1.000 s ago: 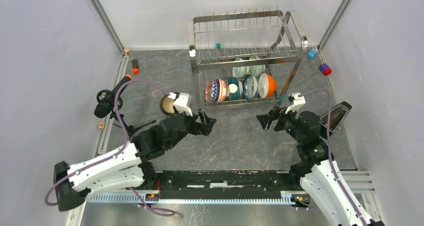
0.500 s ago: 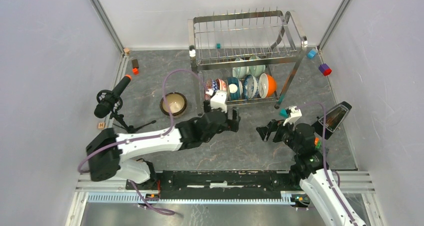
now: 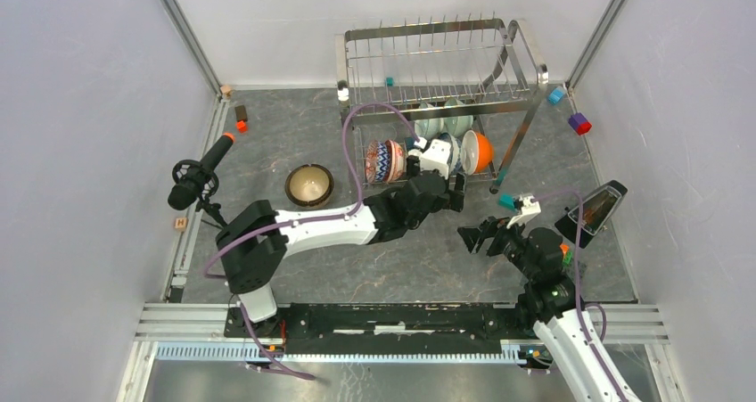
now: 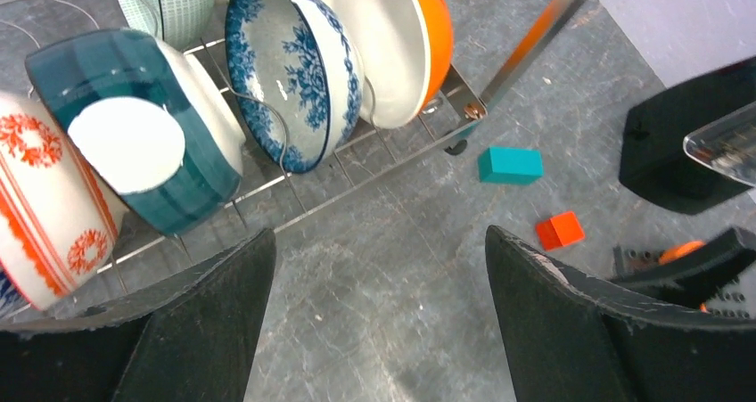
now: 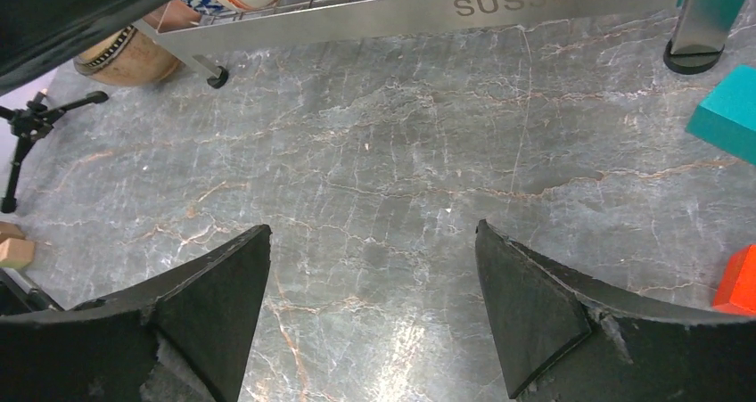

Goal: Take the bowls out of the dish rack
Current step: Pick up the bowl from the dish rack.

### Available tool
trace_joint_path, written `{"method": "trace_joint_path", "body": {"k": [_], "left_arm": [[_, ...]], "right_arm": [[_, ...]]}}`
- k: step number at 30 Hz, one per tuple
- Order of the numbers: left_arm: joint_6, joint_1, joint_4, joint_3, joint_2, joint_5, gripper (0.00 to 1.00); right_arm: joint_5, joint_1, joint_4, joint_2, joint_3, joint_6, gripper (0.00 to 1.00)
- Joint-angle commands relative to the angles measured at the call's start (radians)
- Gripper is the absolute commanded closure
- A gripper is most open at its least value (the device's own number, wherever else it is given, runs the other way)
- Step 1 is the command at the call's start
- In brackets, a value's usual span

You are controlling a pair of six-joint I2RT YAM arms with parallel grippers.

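my left claw [image 4: 374, 268] is spread wide, empty. just ahead of it i see several bowls [image 4: 285, 72] on edge in the dish rack [image 3: 437, 108]. one brown bowl [image 3: 308, 184] lies well off to its left. my right claw [image 5: 373, 242] is spread too.

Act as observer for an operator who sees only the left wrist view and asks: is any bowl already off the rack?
Observer: Yes, a brown bowl sits on the table, left of the rack.
Operator: Is the right end effector free?
Observer: Yes, the right end effector is open and empty above bare table.
Operator: Any bowls on the top tier?
Observer: None shows on the top tier.
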Motion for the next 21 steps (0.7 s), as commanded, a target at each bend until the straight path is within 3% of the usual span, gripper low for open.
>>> {"method": "trace_joint_path", "body": {"k": [1, 13, 21], "left_arm": [[0.061, 0.035, 0.083, 0.091, 0.063, -0.014, 0.09], [0.243, 0.1, 0.282, 0.149, 0.244, -0.048, 0.3], [0.293, 0.11, 0.338, 0.181, 0.294, -0.005, 0.33]], "right_arm": [[0.022, 0.005, 0.004, -0.023, -0.001, 0.034, 0.11], [0.056, 0.005, -0.059, -0.04, 0.004, 0.021, 0.11], [0.033, 0.005, -0.064, -0.032, 0.024, 0.0, 0.12]]}}
